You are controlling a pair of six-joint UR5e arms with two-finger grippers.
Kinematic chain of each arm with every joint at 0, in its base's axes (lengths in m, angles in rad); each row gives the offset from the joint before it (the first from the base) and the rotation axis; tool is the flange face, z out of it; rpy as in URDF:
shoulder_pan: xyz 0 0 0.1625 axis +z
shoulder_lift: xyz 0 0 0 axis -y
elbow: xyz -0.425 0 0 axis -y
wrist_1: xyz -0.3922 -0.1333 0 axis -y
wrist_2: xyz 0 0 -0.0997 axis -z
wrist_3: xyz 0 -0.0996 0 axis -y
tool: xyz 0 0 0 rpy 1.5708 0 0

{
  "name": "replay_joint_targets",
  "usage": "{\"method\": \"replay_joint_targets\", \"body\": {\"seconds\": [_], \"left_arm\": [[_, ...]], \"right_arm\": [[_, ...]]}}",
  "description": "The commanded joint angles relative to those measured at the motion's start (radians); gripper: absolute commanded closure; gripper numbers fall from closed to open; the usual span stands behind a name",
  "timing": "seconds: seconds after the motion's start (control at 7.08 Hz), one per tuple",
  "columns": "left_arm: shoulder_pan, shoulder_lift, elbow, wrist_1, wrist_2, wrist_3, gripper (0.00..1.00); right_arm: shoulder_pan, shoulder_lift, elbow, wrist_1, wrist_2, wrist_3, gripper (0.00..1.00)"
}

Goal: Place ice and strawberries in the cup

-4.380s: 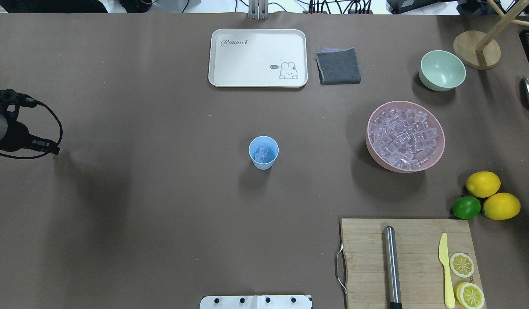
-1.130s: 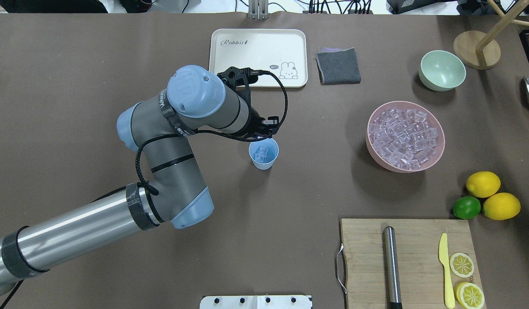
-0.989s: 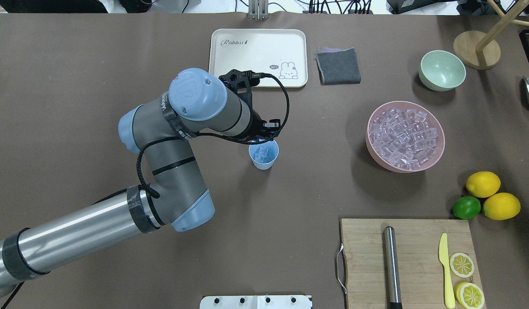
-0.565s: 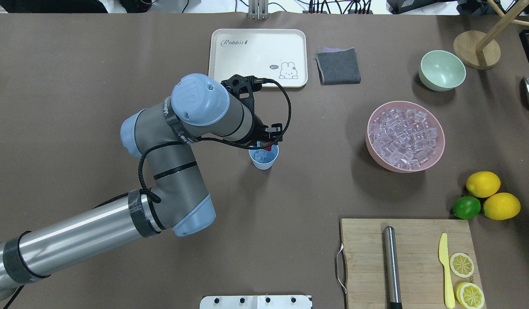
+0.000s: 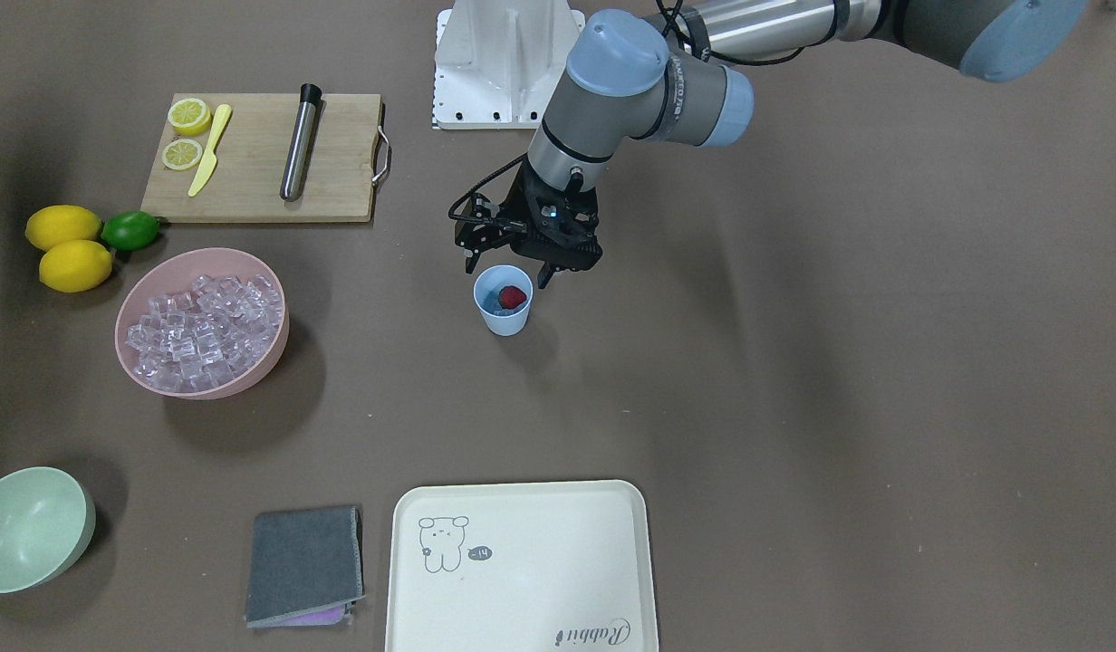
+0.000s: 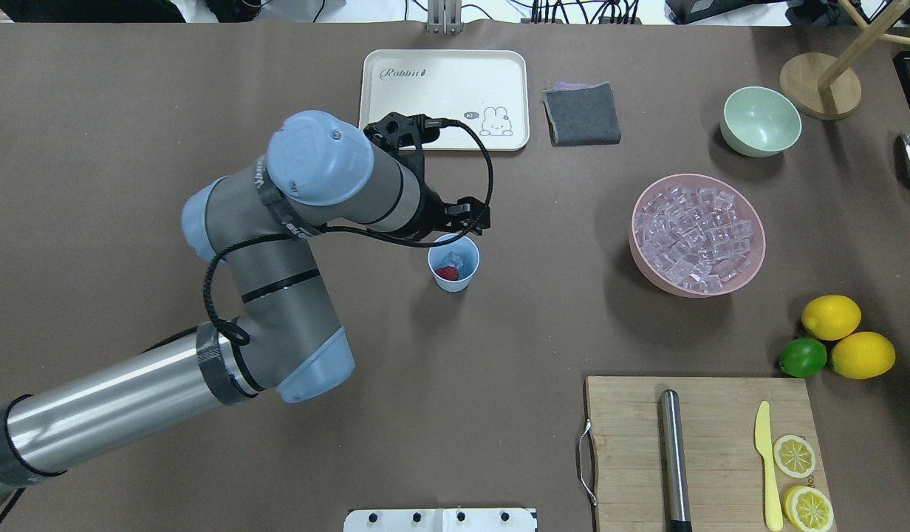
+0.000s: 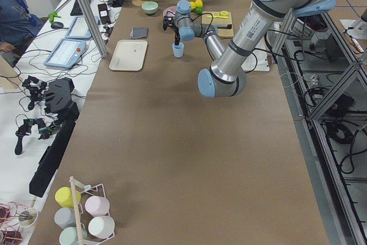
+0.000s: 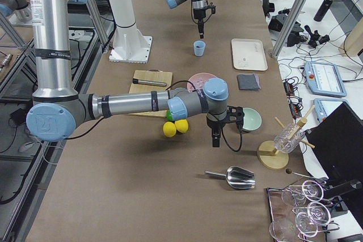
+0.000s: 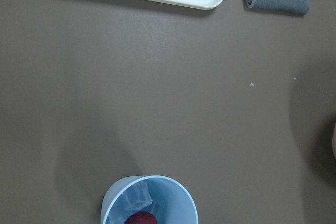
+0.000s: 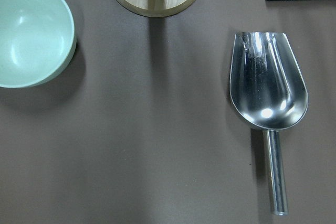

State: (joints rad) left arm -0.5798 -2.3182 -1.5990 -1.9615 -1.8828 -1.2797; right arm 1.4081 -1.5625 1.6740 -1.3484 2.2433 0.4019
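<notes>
left gripper (image 5: pixel 506 272): hanging just above the cup (image 5: pixel 503 315); fingers standing spread wide, one off each side of the rim, gripping nothing.
cup: light blue tumbler, standing upright mid-table, well apart from the pink bowl (image 6: pixel 640 258).
strawberry (image 5: pixel 513 296): lying inside the cup, resting on the cubes, red top showing from above.
ice in cup (image 9: pixel 137 198): a few clear cubes sitting at the bottom, one just beside the strawberry.
ice pile (image 6: pixel 695 233): heaping in the pink bowl, on the robot's right half of the table.
right gripper (image 8: pixel 214 140): pointing down over the table's right end, near the pale green bowl (image 10: pixel 31 32); showing only from the side camera, its fingers spread wide.
metal scoop (image 10: pixel 268 80): lying flat on the table under the right wrist camera, apart from the pale green bowl.
</notes>
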Motion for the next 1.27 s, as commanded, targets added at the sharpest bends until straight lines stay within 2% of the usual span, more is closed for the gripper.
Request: {"method": "replay_joint_targets", "body": {"seconds": [0.0,0.28,0.71,0.85,1.13], "left_arm": [[-0.117,0.124,-0.073,0.004,-0.088,0.16,0.03],[-0.239,0.207,-0.068,0.001,-0.166,0.32,0.03],[-0.339,0.321,-0.07,-0.008,-0.214,0.425,0.03],[-0.365,0.354,-0.068,-0.007,-0.219,0.536,0.03],[-0.425,0.397,-0.047,-0.007,-0.24,0.642,0.03]], "right_arm": [[0.0,-0.001,0.009,0.0,0.022,0.0,0.0],[0.002,-0.011,0.03,-0.002,0.041,0.0,0.0],[0.0,-0.013,0.044,-0.003,0.056,0.0,0.0],[0.002,-0.014,0.055,-0.008,0.058,0.0,0.0],[0.0,-0.013,0.058,-0.009,0.058,0.0,0.0]]}}
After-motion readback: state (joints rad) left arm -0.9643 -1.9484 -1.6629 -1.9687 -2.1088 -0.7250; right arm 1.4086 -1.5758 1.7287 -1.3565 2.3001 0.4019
